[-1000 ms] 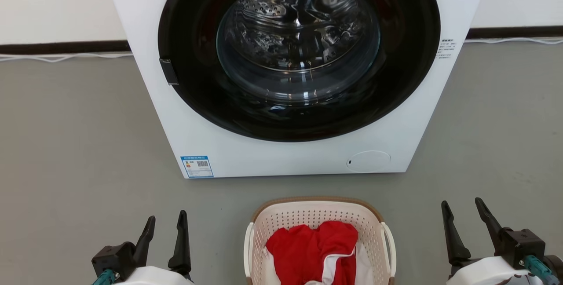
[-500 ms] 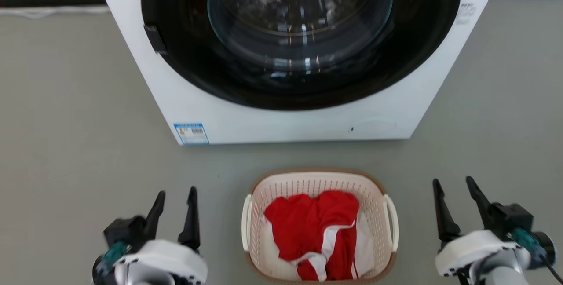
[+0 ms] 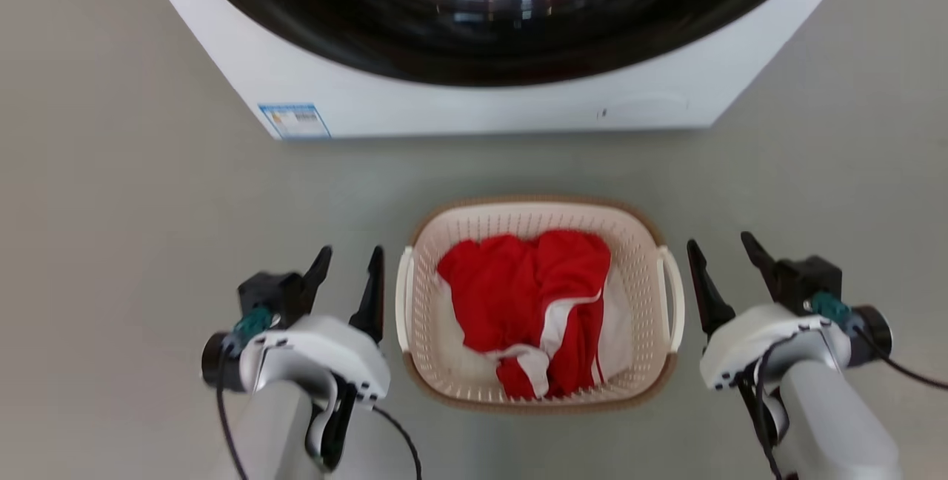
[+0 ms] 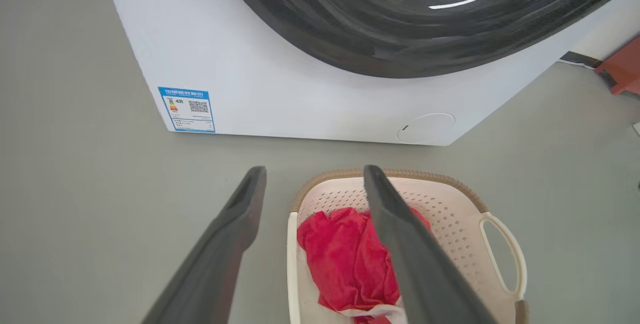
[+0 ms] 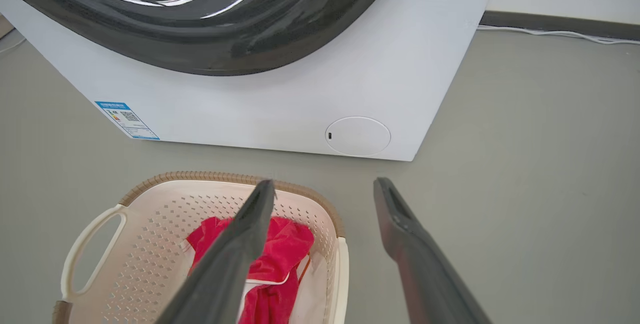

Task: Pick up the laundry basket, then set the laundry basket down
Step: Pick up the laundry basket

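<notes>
1. Two grippers flank the laundry basket point(image 3: 474, 232) in the head view, where it stands on the grey floor point(image 3: 111, 206). The left gripper point(image 3: 352, 254) has its fingers spread wide and empty, the inner one just beside the basket's left handle point(image 3: 404, 295). The right gripper point(image 3: 720, 241) is equally wide and empty, its inner finger just beside the right handle point(image 3: 672, 295). Red and white clothes point(image 3: 533, 280) lie inside the basket. Past all four fingertips stands the washing machine point(image 3: 444, 106).
2. Left wrist view: the basket's near side shows in the gap between the spread fingers, and the finger at that view's right crosses in front of the clothes. A blue label point(image 4: 187, 109) on the machine lies beyond the other fingertip.
3. Right wrist view: the basket sits toward the finger at that view's left, which crosses in front of the clothes. Bare floor shows between the wide fingers, and a round flap point(image 5: 357, 135) on the machine lies beyond the gap.
</notes>
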Available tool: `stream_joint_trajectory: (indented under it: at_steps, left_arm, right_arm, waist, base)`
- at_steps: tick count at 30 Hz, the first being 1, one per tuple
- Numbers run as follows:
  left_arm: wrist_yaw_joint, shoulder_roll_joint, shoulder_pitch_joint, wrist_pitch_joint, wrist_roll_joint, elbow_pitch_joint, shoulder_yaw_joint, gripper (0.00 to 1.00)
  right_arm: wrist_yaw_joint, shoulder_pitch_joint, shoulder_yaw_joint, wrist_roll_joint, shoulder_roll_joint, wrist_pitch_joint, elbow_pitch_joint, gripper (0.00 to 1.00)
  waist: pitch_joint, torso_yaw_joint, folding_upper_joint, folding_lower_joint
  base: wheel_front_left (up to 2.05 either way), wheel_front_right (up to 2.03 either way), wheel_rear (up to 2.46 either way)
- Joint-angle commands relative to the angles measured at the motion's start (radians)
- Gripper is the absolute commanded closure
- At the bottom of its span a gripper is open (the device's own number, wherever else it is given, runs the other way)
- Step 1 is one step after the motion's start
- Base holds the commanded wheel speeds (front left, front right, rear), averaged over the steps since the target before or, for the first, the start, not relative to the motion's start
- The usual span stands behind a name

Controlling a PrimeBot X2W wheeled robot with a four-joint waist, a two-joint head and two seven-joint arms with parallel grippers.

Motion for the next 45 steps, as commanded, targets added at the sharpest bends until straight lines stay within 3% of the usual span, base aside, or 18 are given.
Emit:
stream_joint_trajectory:
  at_steps: [1, 17, 31, 45]
  left_arm:
    - [0.012, 0.012, -0.058, -0.006, -0.012, 0.015, 0.003, 0.0]
    - [0.05, 0.012, -0.269, -0.006, -0.077, 0.19, -0.107, 0.0]
    - [0.073, 0.012, -0.36, -0.006, -0.055, 0.279, -0.08, 0.0]
    - [0.06, 0.012, -0.379, -0.006, -0.059, 0.315, -0.064, 0.0]
  right_arm:
    - [0.006, -0.041, 0.031, -0.008, -0.005, -0.008, 0.018, 0.0]
    - [0.006, -0.208, 0.02, -0.027, -0.011, -0.014, 0.157, 0.0]
    - [0.006, -0.259, 0.016, -0.031, 0.009, -0.014, 0.148, 0.0]
    - [0.006, -0.288, 0.029, -0.02, 0.023, -0.014, 0.158, 0.0]
  waist:
    - [0.077, -0.008, 0.0, 0.0]
    - [0.277, -0.039, 0.0, 0.0]
    - [0.402, -0.065, 0.0, 0.0]
    - [0.469, -0.058, 0.0, 0.0]
  base:
    - [0.0, 0.0, 0.0]
    - [0.0, 0.0, 0.0]
    - [0.0, 0.0, 0.0]
    - [0.0, 0.0, 0.0]
